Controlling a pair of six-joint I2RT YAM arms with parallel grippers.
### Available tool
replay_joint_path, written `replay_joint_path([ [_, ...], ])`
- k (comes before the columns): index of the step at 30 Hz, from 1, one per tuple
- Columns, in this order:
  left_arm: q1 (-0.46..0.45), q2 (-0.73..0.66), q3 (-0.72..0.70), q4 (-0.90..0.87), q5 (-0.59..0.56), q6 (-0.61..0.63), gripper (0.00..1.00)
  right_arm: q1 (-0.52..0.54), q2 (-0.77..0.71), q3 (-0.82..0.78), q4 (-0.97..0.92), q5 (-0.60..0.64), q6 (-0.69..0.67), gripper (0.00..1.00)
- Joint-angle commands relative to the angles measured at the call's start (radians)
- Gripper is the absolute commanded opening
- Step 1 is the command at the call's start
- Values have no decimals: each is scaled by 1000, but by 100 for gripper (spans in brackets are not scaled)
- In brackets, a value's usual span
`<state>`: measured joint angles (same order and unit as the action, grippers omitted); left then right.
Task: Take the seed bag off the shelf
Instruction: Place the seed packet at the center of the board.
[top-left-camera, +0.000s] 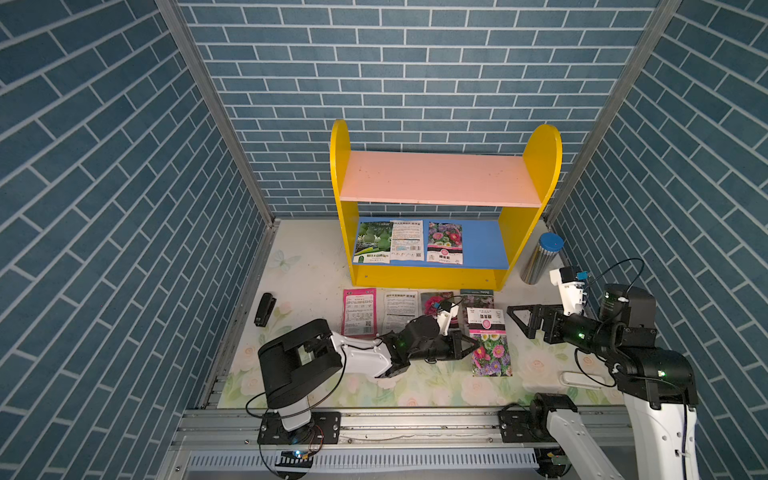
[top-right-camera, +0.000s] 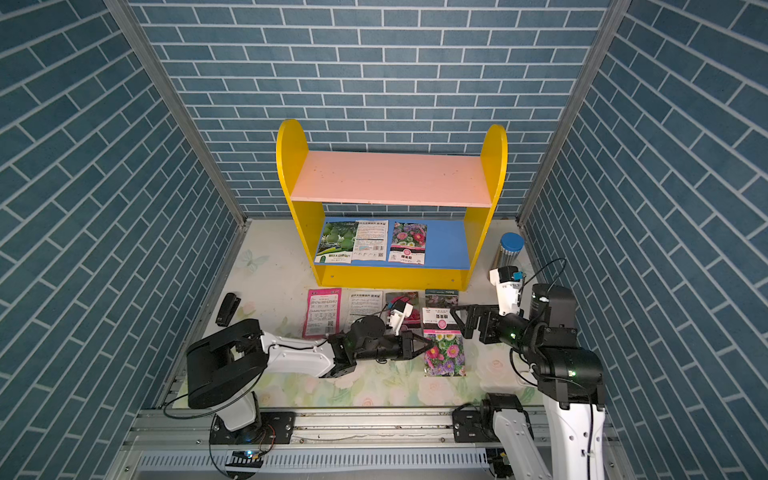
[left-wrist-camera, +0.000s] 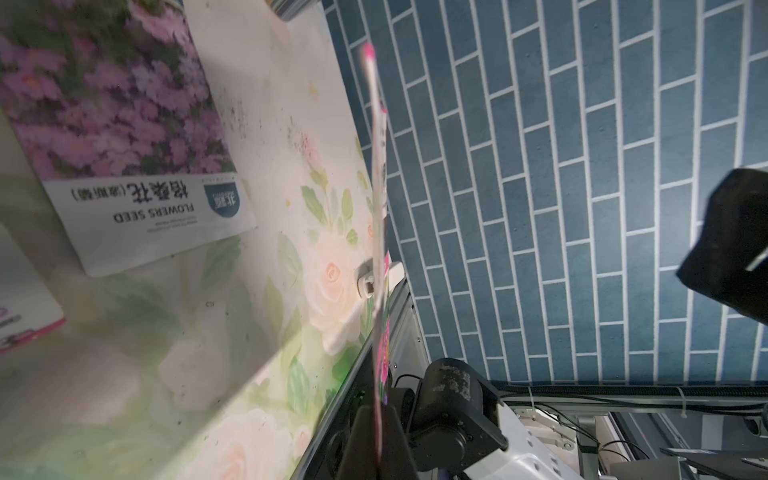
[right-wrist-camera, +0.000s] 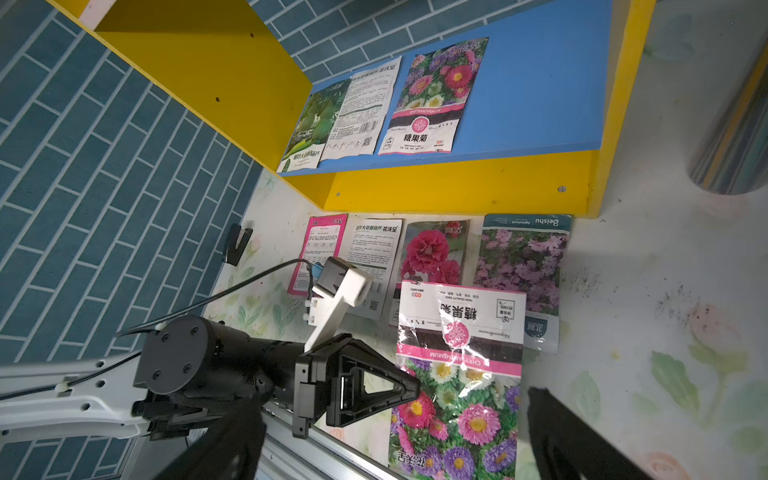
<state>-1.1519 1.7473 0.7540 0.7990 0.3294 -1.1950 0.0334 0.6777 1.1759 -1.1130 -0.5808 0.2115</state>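
While my left gripper (top-left-camera: 473, 344) is clamped tight on one long edge of the flat seed bag (top-left-camera: 489, 347) printed with pink, purple and white chrysanthemums under a white and pink header, that bag is well clear of the small two-tier wooden shelf (top-left-camera: 540, 166) with yellow round-topped side panels, a pink upper board and a blue lower board. I see it out in front of the shelf, roughly level over the pale floral table cover (top-left-camera: 316, 270), its header end overlapping two packets in the row laid there. On my left wrist camera the bag (left-wrist-camera: 379, 232) shows edge-on, running straight out from between the pressed-together jaws. Whether its far end touches the table I cannot tell

My right gripper (top-left-camera: 518, 323) hangs near the bag's opposite side, black fingers spread wide and holding nothing

On the blue lower board I count three packets side by side: a green gourd packet (top-left-camera: 372, 243), a white text-printed packet (top-left-camera: 407, 241) overlapping it, and a second chrysanthemum packet (top-left-camera: 444, 243). Just in front of the shelf lie a pink packet (top-left-camera: 358, 311), a white printed packet (top-left-camera: 399, 309), a red flower packet (top-left-camera: 430, 301) and a purple flower packet (top-left-camera: 478, 300). A shiny striped metal cylinder with a blue lid (top-left-camera: 542, 257) stands by the shelf's right panel, and a small black stapler-like object (top-left-camera: 264, 309) lies off to the left
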Motion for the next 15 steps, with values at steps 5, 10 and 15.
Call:
replay_joint_path([
  [5,-74,76,32,30,-16,-127,0,11,-24,-24,-44,36,5,100],
  [10,-86,110,37,-14,-57,-127,0,16,-34,-32,-43,39,6,100],
  [15,-85,176,55,-13,-49,-131,0,20,-36,-37,-39,39,4,100],
])
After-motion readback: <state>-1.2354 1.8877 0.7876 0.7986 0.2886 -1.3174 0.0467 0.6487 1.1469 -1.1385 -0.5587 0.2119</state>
